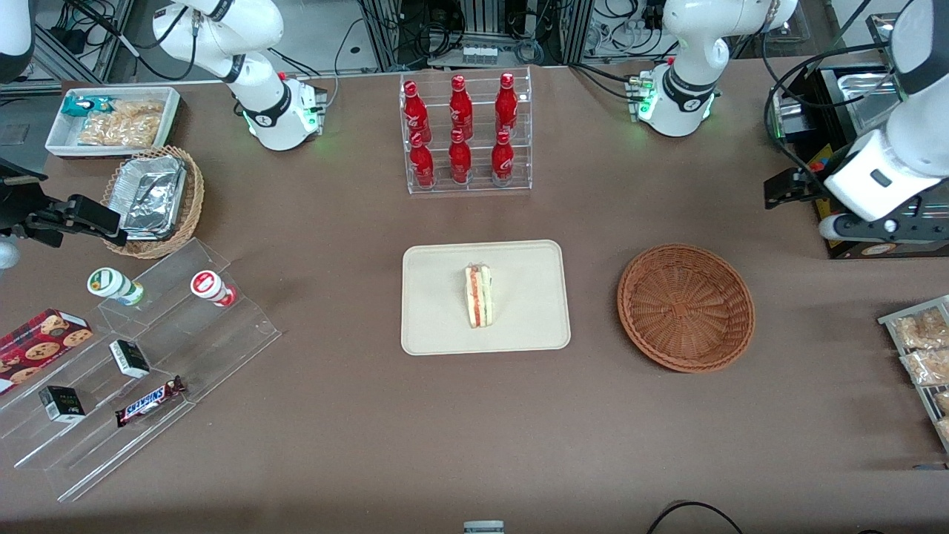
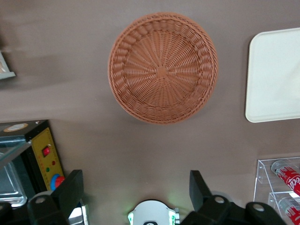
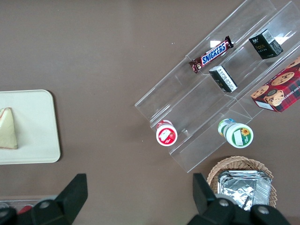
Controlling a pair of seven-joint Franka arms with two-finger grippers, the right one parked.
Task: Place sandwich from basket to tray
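The sandwich (image 1: 479,297) lies on the cream tray (image 1: 437,326) at the table's middle, its red and green filling edge facing up. It also shows in the right wrist view (image 3: 8,128). The reddish-brown wicker basket (image 1: 686,306) sits beside the tray, toward the working arm's end, and is empty; the left wrist view looks down into it (image 2: 162,68). My left gripper (image 1: 780,194) hangs high above the table, farther from the front camera than the basket and off toward the working arm's end. It is open and empty (image 2: 135,179).
A clear rack of red bottles (image 1: 463,133) stands farther back than the tray. A tan basket of foil containers (image 1: 152,200), a white snack bin (image 1: 111,119) and an acrylic stepped shelf (image 1: 148,356) lie toward the parked arm's end. Snack bags (image 1: 923,348) lie near the basket.
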